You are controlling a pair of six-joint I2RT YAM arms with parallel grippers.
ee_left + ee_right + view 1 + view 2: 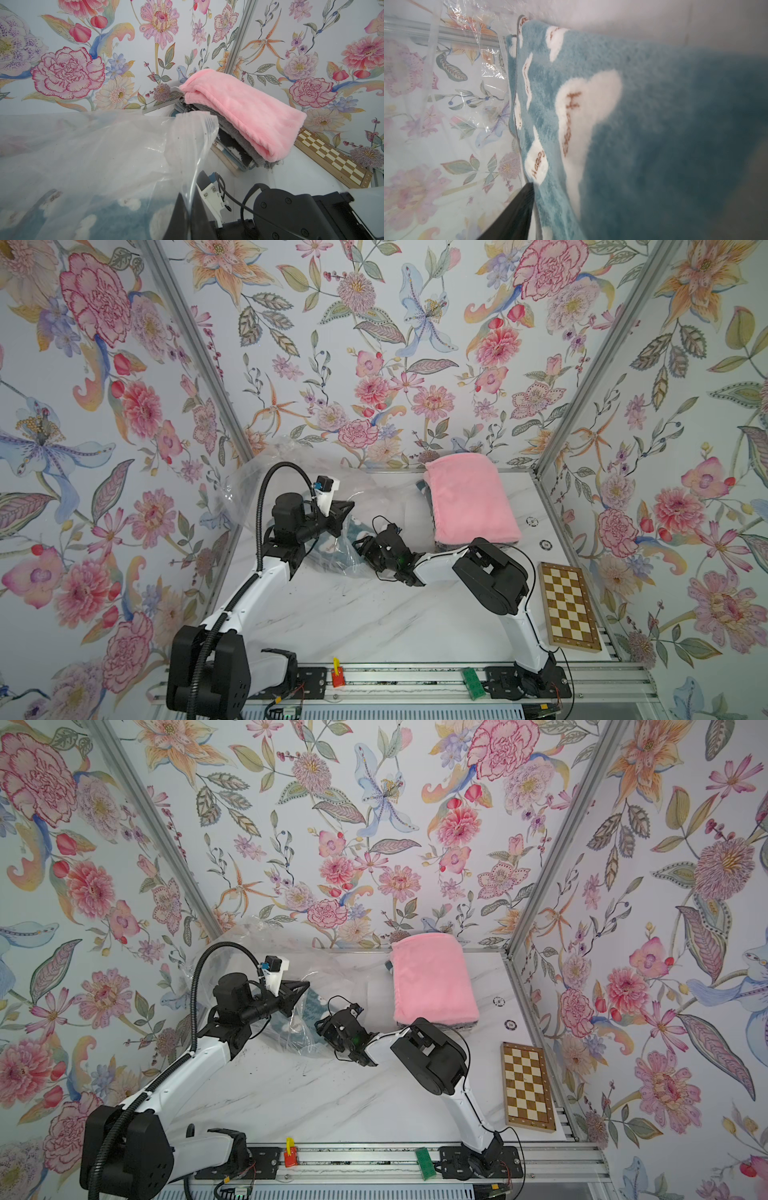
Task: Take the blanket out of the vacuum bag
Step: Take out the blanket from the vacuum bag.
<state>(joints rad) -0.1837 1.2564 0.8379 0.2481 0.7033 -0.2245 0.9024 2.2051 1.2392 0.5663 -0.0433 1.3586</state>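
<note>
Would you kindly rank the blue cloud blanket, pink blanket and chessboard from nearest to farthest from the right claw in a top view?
1. Blue cloud blanket, at the right claw, inside the vacuum bag.
2. Pink blanket, toward the back wall.
3. Chessboard, at the table's right edge.

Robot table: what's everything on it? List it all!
vacuum bag: one, clear, back left
blue blanket: one, white clouds, inside bag
pink blanket: one, pink, atop back-right stack
folded blankets: several, grey and black-white, under it
chessboard: one, brown-cream, right edge
round chips: two, white and dark, beside stack
small piece: one, red-yellow, front rail
brick: one, green, front rail
left arm: one, white-black, jaws shut on bag
right arm: one, white-black, jaws at blue blanket
</note>
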